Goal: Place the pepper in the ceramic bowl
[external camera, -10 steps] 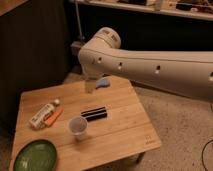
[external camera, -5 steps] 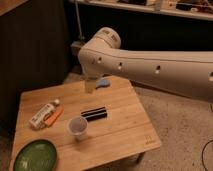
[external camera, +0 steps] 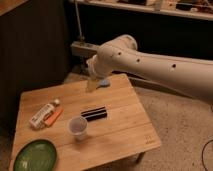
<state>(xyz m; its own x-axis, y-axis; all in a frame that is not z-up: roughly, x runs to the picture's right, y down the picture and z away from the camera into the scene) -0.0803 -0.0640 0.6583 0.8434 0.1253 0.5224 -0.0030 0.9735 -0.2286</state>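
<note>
The small orange pepper (external camera: 54,118) lies on the left part of the wooden table (external camera: 125,125), right beside a white printed tube (external camera: 42,114). At the table's front left corner sits the green ceramic bowl (external camera: 34,155), with nothing in it. My gripper (external camera: 92,83) hangs from the white arm above the table's back middle. It is open and holds nothing. It is well to the right of and behind the pepper, and far from the bowl.
A translucent plastic cup (external camera: 78,127) stands near the table's middle, between the gripper and the bowl. A black bar-shaped object (external camera: 94,114) lies just behind it. Something small and blue (external camera: 104,82) rests at the back edge. Dark cabinets stand behind the table.
The gripper has stayed almost in place over the back of the table. The objects on the table have not moved.
</note>
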